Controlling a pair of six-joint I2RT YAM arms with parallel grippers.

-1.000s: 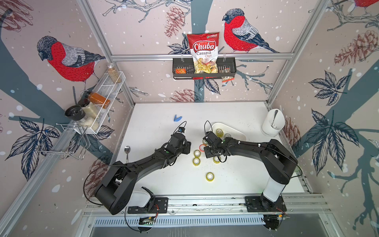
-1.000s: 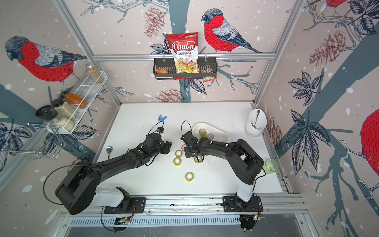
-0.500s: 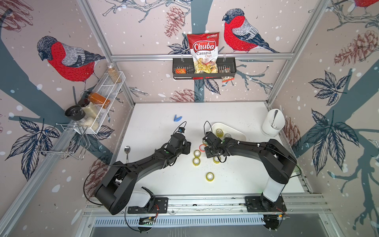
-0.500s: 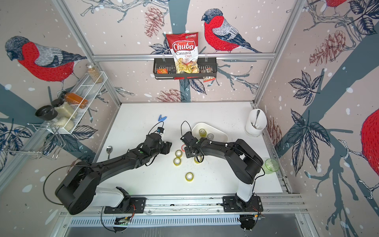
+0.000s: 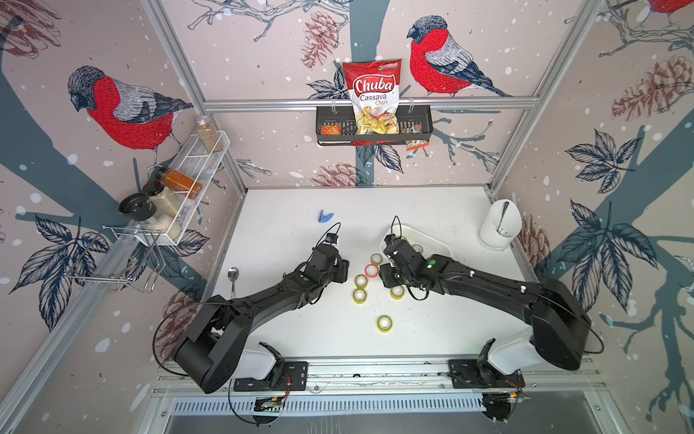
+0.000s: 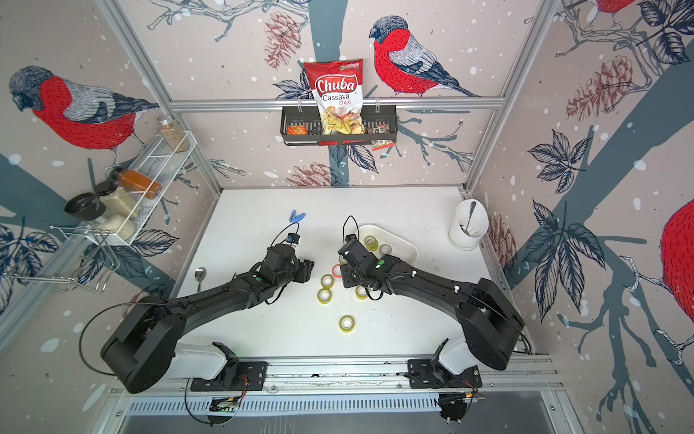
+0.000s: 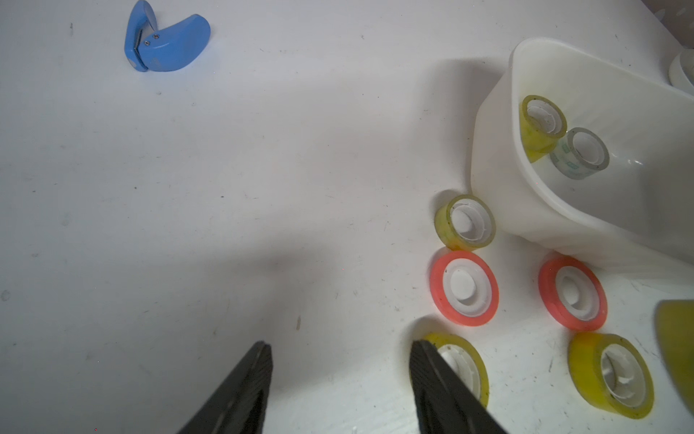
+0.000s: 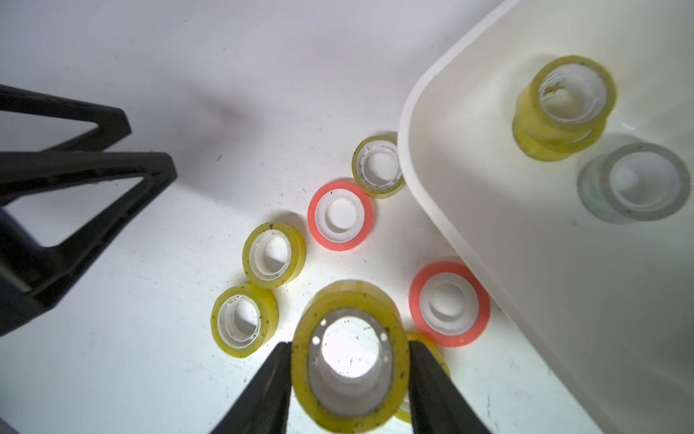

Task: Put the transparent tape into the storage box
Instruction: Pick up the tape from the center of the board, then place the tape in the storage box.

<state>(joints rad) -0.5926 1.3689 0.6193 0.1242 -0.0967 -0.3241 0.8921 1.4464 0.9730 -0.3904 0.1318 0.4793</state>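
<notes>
right gripper (image 8: 349, 347) was clamped on the tape roll (image 8: 349, 298), storage box (image 5: 437, 244) sat just upper right of it in a top view

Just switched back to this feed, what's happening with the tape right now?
The right gripper has its jaws closed on a yellowish tape roll, apparently raised off the table beside the storage box. The box already holds stacked yellowish rolls and a clear roll. The left gripper hangs open and empty over the table. Loose yellow rolls and red rolls lie by the box.
</notes>
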